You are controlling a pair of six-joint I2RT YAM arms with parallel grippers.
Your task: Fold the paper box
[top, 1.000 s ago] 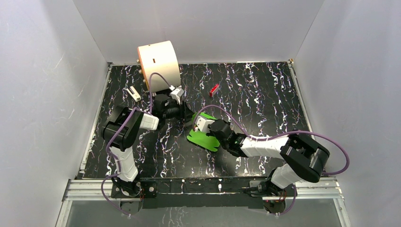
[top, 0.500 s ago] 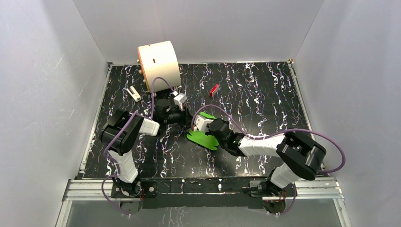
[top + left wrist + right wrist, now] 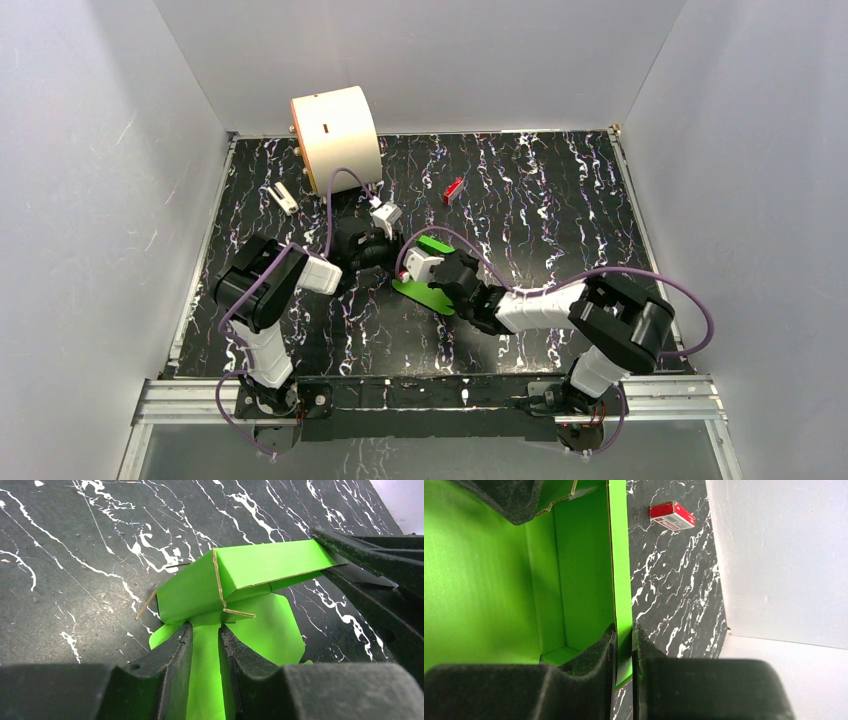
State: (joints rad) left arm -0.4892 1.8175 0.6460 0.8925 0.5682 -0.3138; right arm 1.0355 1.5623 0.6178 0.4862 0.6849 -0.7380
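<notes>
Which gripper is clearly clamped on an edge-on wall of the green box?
The right gripper: its fingers pinch a thin edge-on panel of the paper box. On the left gripper the fingers stand apart, green card showing between.

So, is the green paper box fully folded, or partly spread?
Partly folded: the paper box has raised, creased walls, but its inside is open and one flap lies flat on the table.
</notes>
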